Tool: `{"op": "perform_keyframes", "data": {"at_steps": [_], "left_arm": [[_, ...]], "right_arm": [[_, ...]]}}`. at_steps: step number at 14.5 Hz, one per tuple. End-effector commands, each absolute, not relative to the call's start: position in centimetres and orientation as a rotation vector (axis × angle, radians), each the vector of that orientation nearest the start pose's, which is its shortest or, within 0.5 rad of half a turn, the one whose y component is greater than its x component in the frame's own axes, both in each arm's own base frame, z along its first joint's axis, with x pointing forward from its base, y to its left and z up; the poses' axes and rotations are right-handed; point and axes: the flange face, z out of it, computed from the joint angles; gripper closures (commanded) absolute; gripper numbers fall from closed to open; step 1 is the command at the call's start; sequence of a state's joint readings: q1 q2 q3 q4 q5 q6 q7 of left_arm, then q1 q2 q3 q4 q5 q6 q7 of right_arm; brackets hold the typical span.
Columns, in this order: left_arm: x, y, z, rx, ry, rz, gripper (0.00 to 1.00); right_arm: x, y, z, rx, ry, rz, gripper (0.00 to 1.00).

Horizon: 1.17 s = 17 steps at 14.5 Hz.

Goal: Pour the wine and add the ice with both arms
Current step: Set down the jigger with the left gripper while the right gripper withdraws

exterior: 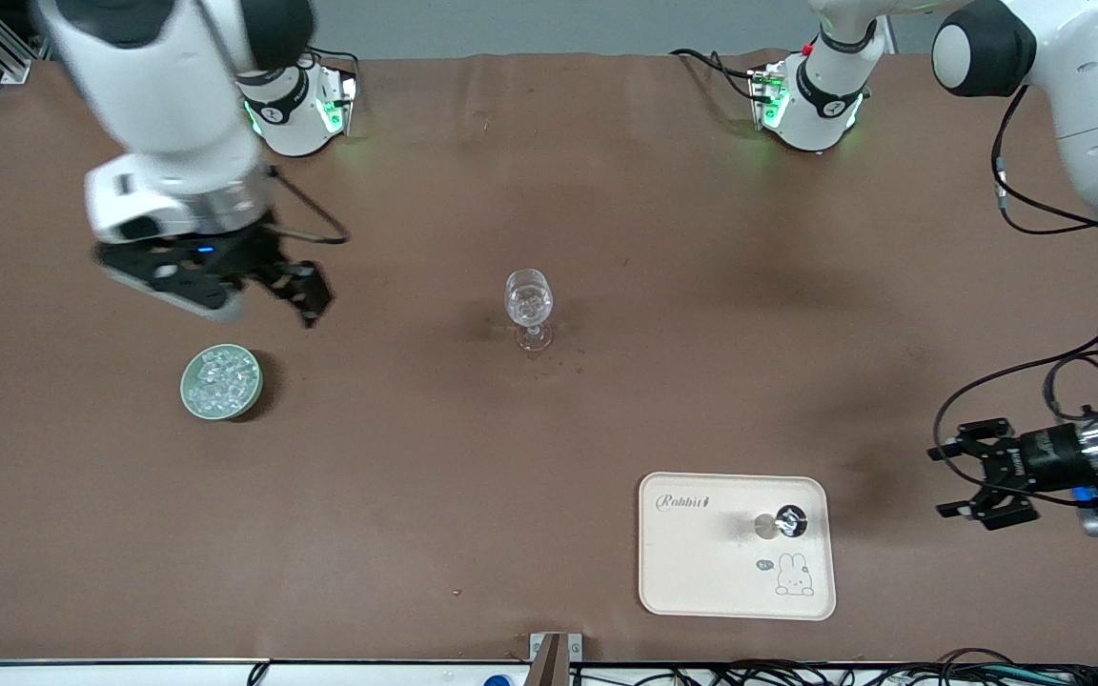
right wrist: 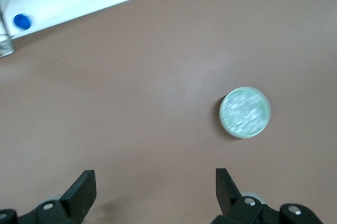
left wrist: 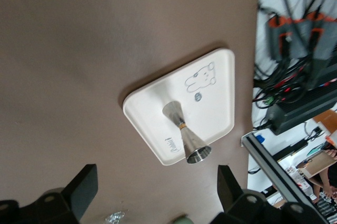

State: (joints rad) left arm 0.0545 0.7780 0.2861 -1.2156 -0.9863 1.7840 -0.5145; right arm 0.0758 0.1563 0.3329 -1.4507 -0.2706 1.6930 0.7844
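Note:
A clear stemmed wine glass (exterior: 529, 307) stands mid-table, and its cup glints whitish. Ice (exterior: 221, 377) fills a small green bowl (exterior: 189, 395) toward the right arm's end. My right gripper (exterior: 312, 299) hangs open and empty over the table, behind the bowl. In the right wrist view the bowl of ice (right wrist: 245, 112) lies off to one side of that gripper (right wrist: 155, 184). My left gripper (exterior: 940, 481) is open and empty beside the tray, and its wrist view shows its jaws (left wrist: 157, 187) wide apart. Wine is out of view.
A cream tray (exterior: 692, 562) with a rabbit drawing lies near the front camera toward the left arm's end, and a steel jigger (exterior: 778, 523) stands on it. In the left wrist view the jigger (left wrist: 184, 137) stands on the tray (left wrist: 152, 113). Cables run along the table's front edge.

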Motion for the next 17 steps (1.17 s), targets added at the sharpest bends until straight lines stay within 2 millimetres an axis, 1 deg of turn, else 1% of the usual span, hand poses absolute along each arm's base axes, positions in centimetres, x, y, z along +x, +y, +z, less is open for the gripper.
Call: {"op": "perform_keyframes", "data": {"at_steps": [1, 2, 3, 4, 5, 6, 7, 8, 9, 10, 11, 12, 13, 14, 15, 17], "left_arm": [[72.4, 14.4, 40.1, 2.113, 1.237, -0.165, 0.00], [72.0, 14.5, 42.2, 2.172, 1.222, -0.128, 0.00], [71.3, 14.2, 44.8, 2.278, 1.160, -0.072, 0.00], [70.8, 12.3, 47.0, 2.421, 1.002, -0.015, 0.00], [69.9, 11.0, 48.6, 2.536, 0.871, 0.019, 0.00], [68.8, 9.9, 50.3, 2.638, 0.767, 0.035, 0.00], [68.2, 8.4, 52.0, 2.699, 0.685, 0.059, 0.00], [67.4, 6.7, 53.5, 2.772, 0.596, 0.082, 0.00], [66.8, 4.8, 54.9, 2.838, 0.505, 0.107, 0.00], [65.7, 2.6, 56.2, 2.903, 0.409, 0.121, 0.00], [64.4, 1.1, 57.3, 2.959, 0.317, 0.138, 0.00], [62.7, -0.5, 58.6, 3.004, 0.216, 0.156, 0.00], [61.1, -1.5, 59.5, 3.022, 0.158, 0.163, 0.00], [59.3, -2.1, 60.3, 3.025, 0.118, 0.170, 0.00], [57.6, -2.5, 60.8, 3.027, 0.076, 0.169, 0.00], [54.7, -2.8, 60.8, 3.051, 0.036, 0.168, 0.02]], "right_arm": [[57.7, 13.8, 62.8, -3.216, 0.507, -0.306, 0.00], [57.7, 10.2, 63.6, -3.222, 0.431, -0.279, 0.00], [57.6, 7.4, 63.9, -3.218, 0.356, -0.224, 0.00], [57.2, 5.2, 64.5, -3.205, 0.340, -0.206, 0.00], [57.0, 3.3, 65.0, -3.206, 0.341, -0.211, 0.00], [56.8, 1.6, 65.0, -3.218, 0.291, -0.194, 0.00], [56.4, -0.2, 65.3, -3.226, 0.215, -0.167, 0.00], [56.2, -1.4, 65.6, -3.214, 0.182, -0.162, 0.00], [55.8, -2.5, 66.0, -3.206, 0.172, -0.163, 0.00], [55.7, -2.9, 66.2, -3.207, 0.160, -0.169, 0.00], [55.8, -3.7, 66.0, -3.206, 0.174, -0.168, 0.00], [55.9, -3.8, 66.4, -3.205, 0.176, -0.192, 0.00], [56.1, -4.0, 66.3, -3.203, 0.188, -0.192, 0.00], [56.1, -4.1, 66.5, -3.203, 0.191, -0.197, 0.00], [56.0, -4.3, 66.5, -3.203, 0.201, -0.194, 0.00], [56.0, -4.4, 66.4, -3.198, 0.196, -0.182, 0.00]]}}
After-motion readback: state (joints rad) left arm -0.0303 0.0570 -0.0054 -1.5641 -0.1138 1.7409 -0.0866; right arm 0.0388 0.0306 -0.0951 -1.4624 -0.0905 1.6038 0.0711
